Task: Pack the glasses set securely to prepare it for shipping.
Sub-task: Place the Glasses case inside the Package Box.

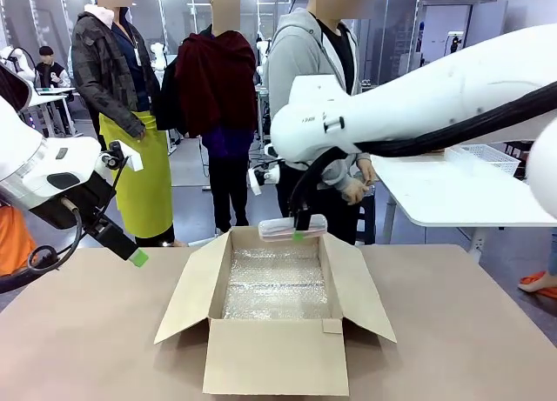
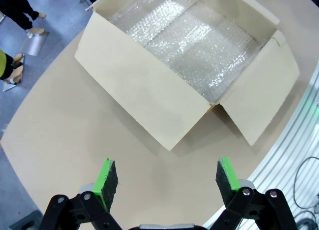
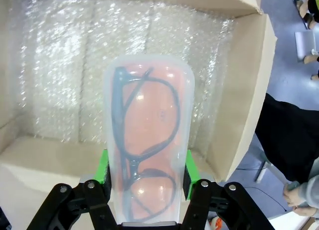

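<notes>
- Left of the front view: left gripper (image 1: 132, 253), off the box's left flap and above the table (image 1: 78, 349), green pad pointing down and to the right.
- Bottom of the left wrist view: same gripper (image 2: 167, 177) spread wide, green pads (image 2: 106, 176) well apart, nothing between them, bare tabletop (image 2: 75, 140) underneath.
- Centre of the front view: open cardboard box (image 1: 278, 357) sitting on the table, flaps folded outward on the left and right.
- Upper part of the left wrist view: same box (image 2: 149, 98), one flap lying down toward the gripper.
- Inside the box: bubble wrap (image 1: 274, 284) covering the floor, seen also from the left wrist (image 2: 184, 45) and behind the case from the right wrist (image 3: 60, 65).
- Just above the box's far edge, centre of the front view: pale pink glasses case (image 1: 291, 229), lying roughly level, pinched by the right gripper (image 1: 300, 230) reaching in from the right.
- Middle of the right wrist view: same case (image 3: 147, 140) clamped on its long sides between the pads (image 3: 103, 167) of the right gripper (image 3: 144, 169), above the lined interior and clear of the box wall (image 3: 234, 115).
- Through the translucent top: dark-framed glasses (image 3: 172, 103) over the pink base.
- Behind the box, slightly right: a person's hands (image 1: 357, 188) held together at waist height, away from the case.
</notes>
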